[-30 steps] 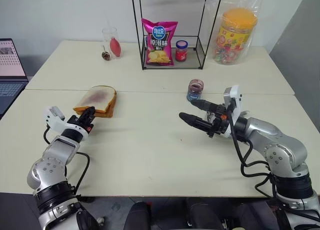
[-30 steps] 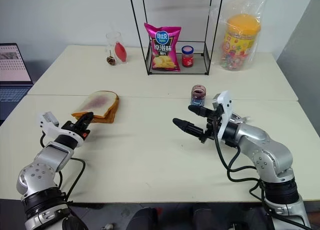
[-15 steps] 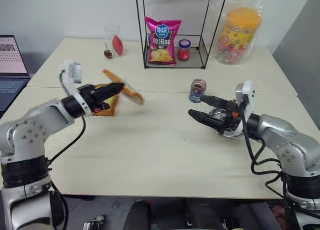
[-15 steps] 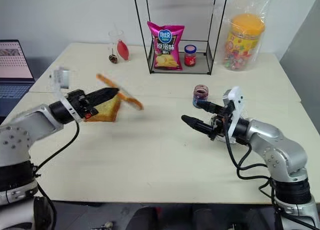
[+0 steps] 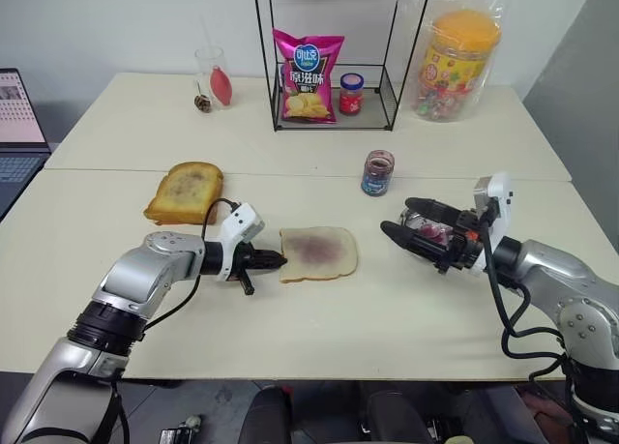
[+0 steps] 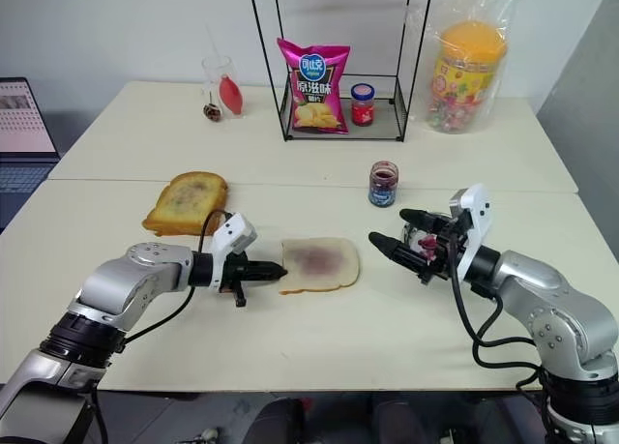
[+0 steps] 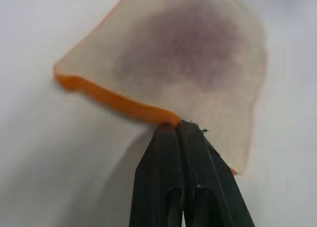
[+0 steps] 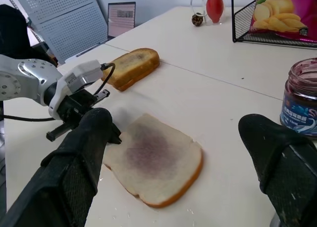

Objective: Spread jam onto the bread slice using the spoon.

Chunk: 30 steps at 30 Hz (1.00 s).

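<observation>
The bread slice [image 5: 322, 251] lies flat on the table's middle, pale, with a purplish jam [image 5: 315, 244] smear on its face. My left gripper [image 5: 277, 261] lies low at the slice's left edge, shut on the crust; in the left wrist view the black fingertips [image 7: 171, 133] meet at the orange crust [image 7: 114, 99]. My right gripper [image 5: 397, 217] hovers open to the right of the slice, its fingers [image 8: 84, 148] wide apart, and points toward it. The spoon is partly hidden by my right gripper.
A browner slice [image 5: 186, 191] lies at the left. An open jar of dark jam [image 5: 377, 172] stands behind the right gripper. Further back are a wire rack [image 5: 329, 125] with a chip bag [image 5: 308, 65] and a red-lidded jar [image 5: 351, 94], a glass [image 5: 211, 76], a bagged candy jar [image 5: 455, 62] and a laptop [image 5: 14, 110].
My left gripper has swung the bread slice off the browner slice, to the right and down, and it now lies on the table's middle. My right gripper drifted slightly right, still open.
</observation>
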Each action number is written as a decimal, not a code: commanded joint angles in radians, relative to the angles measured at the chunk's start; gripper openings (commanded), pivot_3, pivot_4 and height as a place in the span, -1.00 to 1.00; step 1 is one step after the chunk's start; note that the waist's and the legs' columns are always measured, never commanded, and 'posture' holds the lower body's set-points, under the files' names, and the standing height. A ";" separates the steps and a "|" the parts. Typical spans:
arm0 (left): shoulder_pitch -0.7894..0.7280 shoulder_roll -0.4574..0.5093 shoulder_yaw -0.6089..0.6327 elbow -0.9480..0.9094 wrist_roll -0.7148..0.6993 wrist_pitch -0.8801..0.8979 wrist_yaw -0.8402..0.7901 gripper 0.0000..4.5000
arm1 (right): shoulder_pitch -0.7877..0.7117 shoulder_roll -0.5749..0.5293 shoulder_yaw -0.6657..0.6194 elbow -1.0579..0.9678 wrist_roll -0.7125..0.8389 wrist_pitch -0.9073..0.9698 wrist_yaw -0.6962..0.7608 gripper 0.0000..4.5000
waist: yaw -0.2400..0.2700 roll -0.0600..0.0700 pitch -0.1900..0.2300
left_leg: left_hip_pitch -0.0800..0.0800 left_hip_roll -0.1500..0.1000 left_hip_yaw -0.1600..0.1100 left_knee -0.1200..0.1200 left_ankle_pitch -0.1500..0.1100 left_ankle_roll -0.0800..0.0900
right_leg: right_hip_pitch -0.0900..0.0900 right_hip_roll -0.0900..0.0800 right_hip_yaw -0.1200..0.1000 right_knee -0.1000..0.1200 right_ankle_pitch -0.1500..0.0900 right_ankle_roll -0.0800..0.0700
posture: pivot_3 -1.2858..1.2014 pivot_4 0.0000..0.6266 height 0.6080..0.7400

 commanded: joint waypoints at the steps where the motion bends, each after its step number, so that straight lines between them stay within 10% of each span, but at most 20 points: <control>1: -0.028 -0.003 0.033 0.026 0.031 -0.051 -0.058 -0.99 | 0.033 -0.013 -0.096 -0.027 0.035 0.004 -0.044 1.00 | 0.001 0.000 0.000 | 0.000 0.000 0.000 0.000 0.000 0.000 | 0.000 0.000 0.000 0.000 0.000 0.000 | 0.03 -0.52 1.00; 22: -0.165 -0.254 -0.028 0.200 0.219 -0.184 -0.139 -0.99 | 0.161 -0.066 -0.391 0.248 0.051 -0.011 -0.090 1.00 | 0.026 0.000 0.000 | -0.002 -0.001 0.000 0.011 0.000 0.000 | 0.003 0.000 0.000 0.001 0.002 0.004 | 0.03 -0.52 1.00; 30: -0.136 -0.150 0.079 0.105 0.165 -0.132 -0.198 -0.36 | 0.168 0.003 -0.515 0.402 0.143 0.061 -0.199 1.00 | 0.014 0.001 0.000 | -0.002 -0.001 0.000 0.012 0.000 0.000 | 0.003 0.000 0.002 0.002 0.004 0.006 | 0.03 -0.52 1.00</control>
